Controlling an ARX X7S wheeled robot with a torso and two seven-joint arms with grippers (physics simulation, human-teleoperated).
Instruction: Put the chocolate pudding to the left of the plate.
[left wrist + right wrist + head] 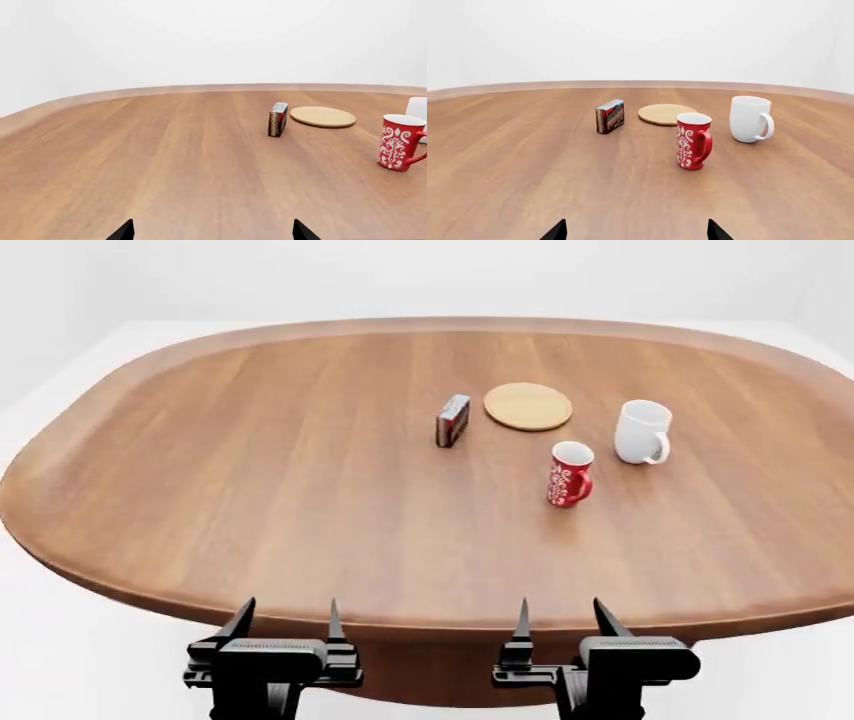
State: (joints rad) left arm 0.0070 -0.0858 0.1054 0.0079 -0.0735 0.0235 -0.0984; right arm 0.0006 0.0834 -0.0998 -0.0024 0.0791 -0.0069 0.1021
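Empty white mug [643,431] near plate [527,406]

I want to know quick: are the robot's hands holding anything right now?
Left gripper: open, holding nothing.
Right gripper: open, holding nothing.

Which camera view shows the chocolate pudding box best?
The right wrist view: the chocolate pudding box shows its printed face and side. The left wrist view shows it edge-on; the head view shows it small, from above.
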